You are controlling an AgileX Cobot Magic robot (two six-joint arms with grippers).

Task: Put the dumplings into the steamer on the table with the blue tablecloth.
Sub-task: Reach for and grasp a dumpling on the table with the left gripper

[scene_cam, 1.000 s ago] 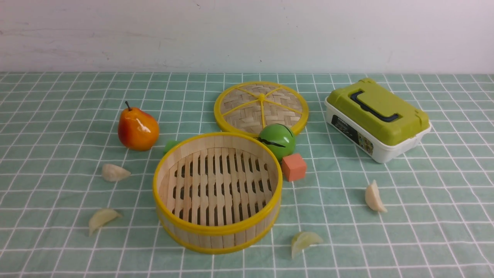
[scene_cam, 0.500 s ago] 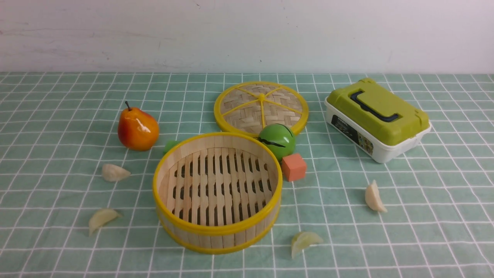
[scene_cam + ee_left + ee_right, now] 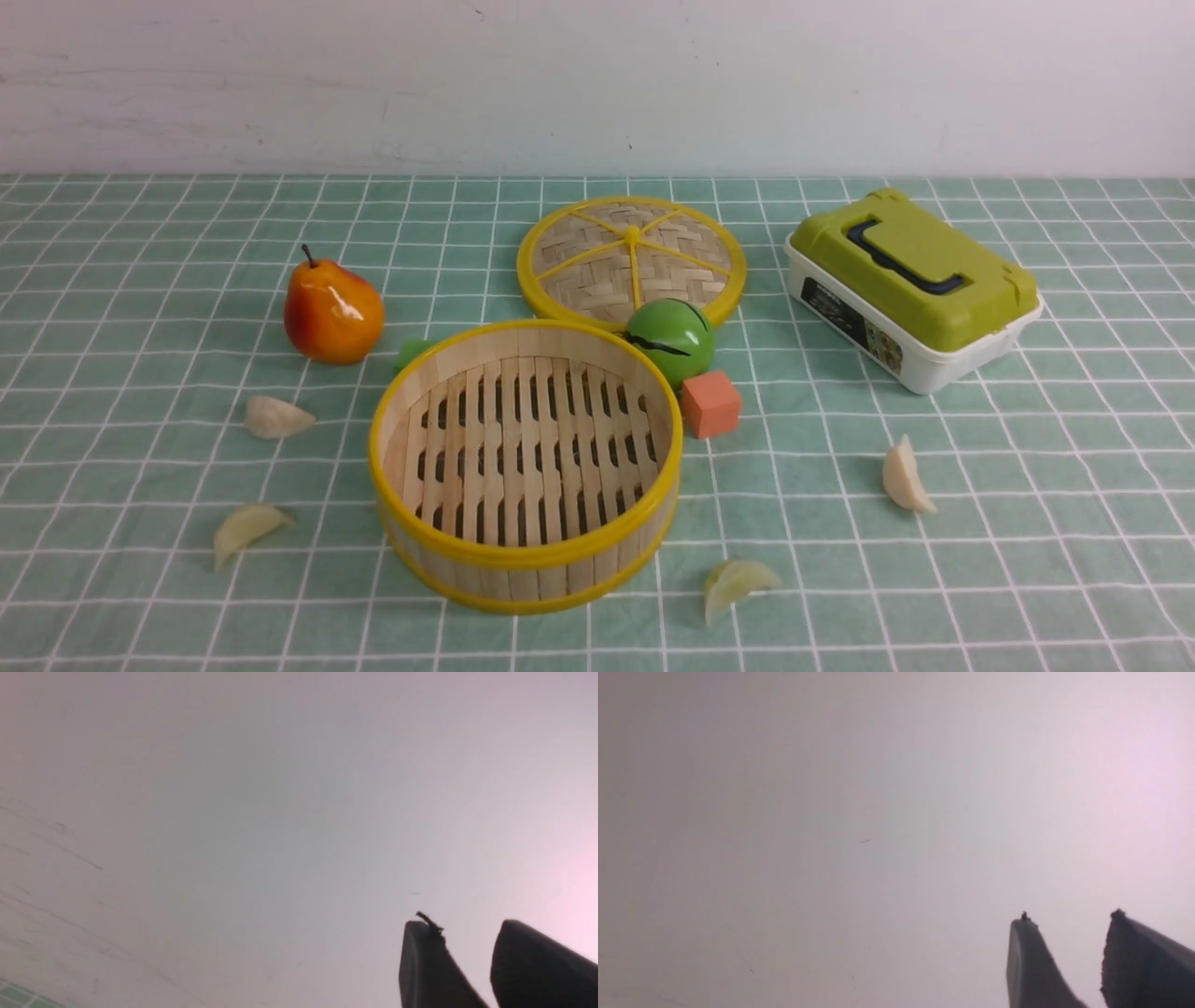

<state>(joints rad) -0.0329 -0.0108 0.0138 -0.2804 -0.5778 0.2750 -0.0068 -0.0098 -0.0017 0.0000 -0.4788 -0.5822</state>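
My left hand (image 3: 464, 926): jaws parted partway, gripping nothing. My right hand (image 3: 1068, 915): likewise. Ahead of and below both: steamer (image 3: 526, 467), bare-floored, on the surface (image 3: 812, 616); four dumplings (image 3: 278, 417) (image 3: 250, 531) (image 3: 738, 585) (image 3: 905, 477) around it.

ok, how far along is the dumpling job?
Nothing done yet: the bamboo steamer has no dumplings in it. Nothing in hand: left hand and right hand both open and empty. Left to do: all four dumplings, lying on the tablecloth.
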